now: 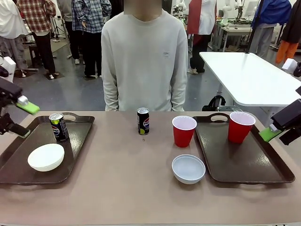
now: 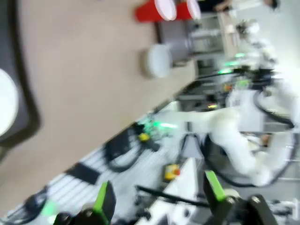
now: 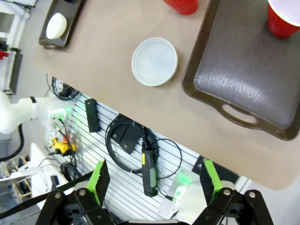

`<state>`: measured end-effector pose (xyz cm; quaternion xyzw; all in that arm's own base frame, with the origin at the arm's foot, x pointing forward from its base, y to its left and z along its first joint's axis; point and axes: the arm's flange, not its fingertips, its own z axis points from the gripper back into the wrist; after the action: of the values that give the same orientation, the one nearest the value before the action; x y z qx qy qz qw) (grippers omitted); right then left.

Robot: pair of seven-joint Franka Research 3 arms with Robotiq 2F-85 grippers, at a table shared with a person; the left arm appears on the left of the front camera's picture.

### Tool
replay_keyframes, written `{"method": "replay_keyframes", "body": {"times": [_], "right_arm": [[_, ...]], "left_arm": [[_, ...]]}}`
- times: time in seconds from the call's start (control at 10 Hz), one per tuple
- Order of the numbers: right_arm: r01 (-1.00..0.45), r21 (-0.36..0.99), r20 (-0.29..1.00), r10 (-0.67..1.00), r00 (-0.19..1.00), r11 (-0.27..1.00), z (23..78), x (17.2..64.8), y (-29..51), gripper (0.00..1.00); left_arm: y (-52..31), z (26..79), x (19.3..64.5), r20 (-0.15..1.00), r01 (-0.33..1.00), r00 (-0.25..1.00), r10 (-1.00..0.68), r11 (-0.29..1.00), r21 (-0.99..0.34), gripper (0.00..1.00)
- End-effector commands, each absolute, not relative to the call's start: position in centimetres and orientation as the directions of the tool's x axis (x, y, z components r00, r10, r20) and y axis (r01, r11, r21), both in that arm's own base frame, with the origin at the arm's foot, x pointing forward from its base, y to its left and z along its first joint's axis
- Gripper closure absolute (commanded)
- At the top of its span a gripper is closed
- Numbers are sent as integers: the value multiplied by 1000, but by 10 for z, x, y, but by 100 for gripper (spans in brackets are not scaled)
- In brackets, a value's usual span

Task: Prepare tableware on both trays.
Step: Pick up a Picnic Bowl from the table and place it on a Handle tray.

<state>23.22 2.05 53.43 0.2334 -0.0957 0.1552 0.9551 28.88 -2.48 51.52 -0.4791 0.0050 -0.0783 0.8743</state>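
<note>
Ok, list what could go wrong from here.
1. The loose can at mid-table is tall and slim; a clumsy grab could tip it and send it rolling.
2. The loose cup stands close to the rim of the right tray, so a claw finger may catch the rim or knock the cup.
3. The open left claw hovers near the other can on the left tray; a careless swing could topple it.

Materials and finishes
Trays (image 1: 244,160): grained brown plastic, slight sheen; cups (image 1: 184,132): glossy red plastic; bowls (image 1: 188,168): smooth white; bench (image 1: 122,179): matt tan.
</note>
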Motion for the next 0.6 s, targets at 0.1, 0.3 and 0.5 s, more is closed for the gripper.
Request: {"method": "replay_keyframes", "body": {"times": [0.1,0.3,0.5], "right_arm": [[-330,405,250,244,937,853,532,233,20,0],[-330,405,250,244,937,853,532,233,20,0],[-330,405,250,244,937,853,532,233,20,0]], "left_arm": [[1,507,287,-17,0,999,-41,389,-921,2],[13,501,296,-90,-92,996,19,317,-944,2],[18,506,292,-51,-47,999,-3,349,-936,2]]}}
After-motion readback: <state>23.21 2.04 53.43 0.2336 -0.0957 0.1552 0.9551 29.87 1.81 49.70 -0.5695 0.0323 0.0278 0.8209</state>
